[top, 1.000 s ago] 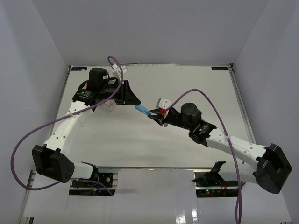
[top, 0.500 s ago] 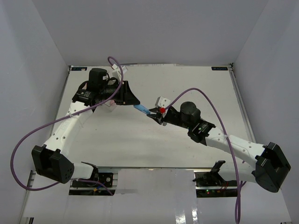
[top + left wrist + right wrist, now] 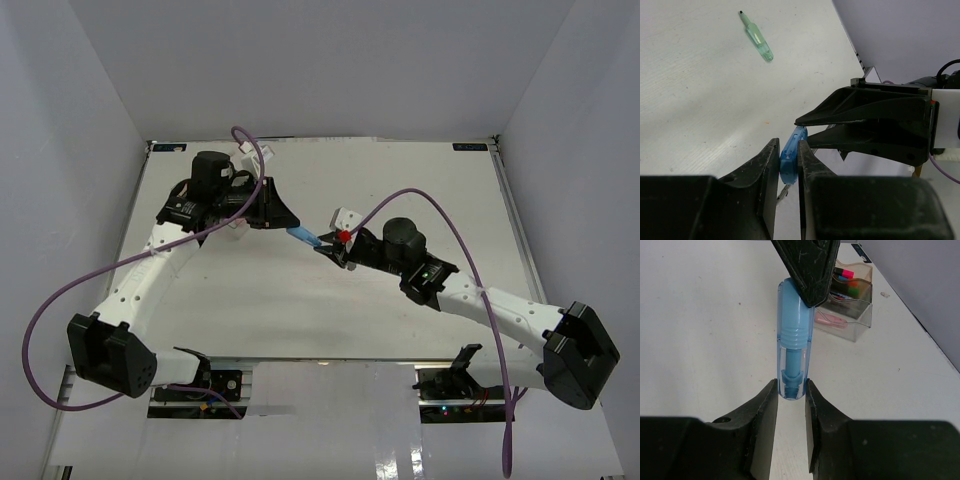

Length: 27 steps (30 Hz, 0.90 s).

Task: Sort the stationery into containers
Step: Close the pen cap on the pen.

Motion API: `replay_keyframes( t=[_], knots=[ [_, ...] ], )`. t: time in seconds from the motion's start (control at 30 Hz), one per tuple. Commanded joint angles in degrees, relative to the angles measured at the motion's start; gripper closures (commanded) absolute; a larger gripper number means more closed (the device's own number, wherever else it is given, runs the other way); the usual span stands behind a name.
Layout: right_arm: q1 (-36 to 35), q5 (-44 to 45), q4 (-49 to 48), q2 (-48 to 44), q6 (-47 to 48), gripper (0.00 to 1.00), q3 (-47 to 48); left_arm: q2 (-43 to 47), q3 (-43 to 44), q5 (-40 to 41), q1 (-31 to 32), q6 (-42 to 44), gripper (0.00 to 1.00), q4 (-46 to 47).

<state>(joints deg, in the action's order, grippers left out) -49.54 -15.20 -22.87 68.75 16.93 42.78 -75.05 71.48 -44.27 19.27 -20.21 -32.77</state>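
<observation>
A pastel blue marker (image 3: 303,237) hangs above the table between both grippers. My left gripper (image 3: 788,150) is shut on its solid blue end (image 3: 788,165), jaws pressed against both sides. My right gripper (image 3: 791,385) is shut on the other end, the clear cap (image 3: 792,371), and its black fingers (image 3: 865,120) show across from the left wrist. The left fingertips (image 3: 810,275) cover the marker's far end in the right wrist view. A mint marker (image 3: 757,37) lies alone on the table. The containers (image 3: 849,297) stand behind and hold pink, green and orange markers.
In the top view the containers (image 3: 237,226) are mostly hidden under the left arm at the back left. Purple cables (image 3: 60,300) loop off both arms. The table's back edge (image 3: 320,140) and grey walls enclose the space.
The left jaws have closed in onto the blue marker's end. The right gripper keeps its grip. Both arms have barely moved.
</observation>
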Motion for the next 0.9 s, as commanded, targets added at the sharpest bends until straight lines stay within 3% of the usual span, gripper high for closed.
replay_keyframes(
  t=[0.0,0.87],
  knots=[
    [-0.2,0.3,-5.8,-0.1,-0.1,0.92,4.7,1.7,-1.1,-1.5,1.7,0.0,0.83,0.4],
    [0.1,-0.4,-6.4,0.7,3.0,0.92,14.9,-1.9,-7.0,0.3,7.5,-2.9,0.83,3.5]
  ],
)
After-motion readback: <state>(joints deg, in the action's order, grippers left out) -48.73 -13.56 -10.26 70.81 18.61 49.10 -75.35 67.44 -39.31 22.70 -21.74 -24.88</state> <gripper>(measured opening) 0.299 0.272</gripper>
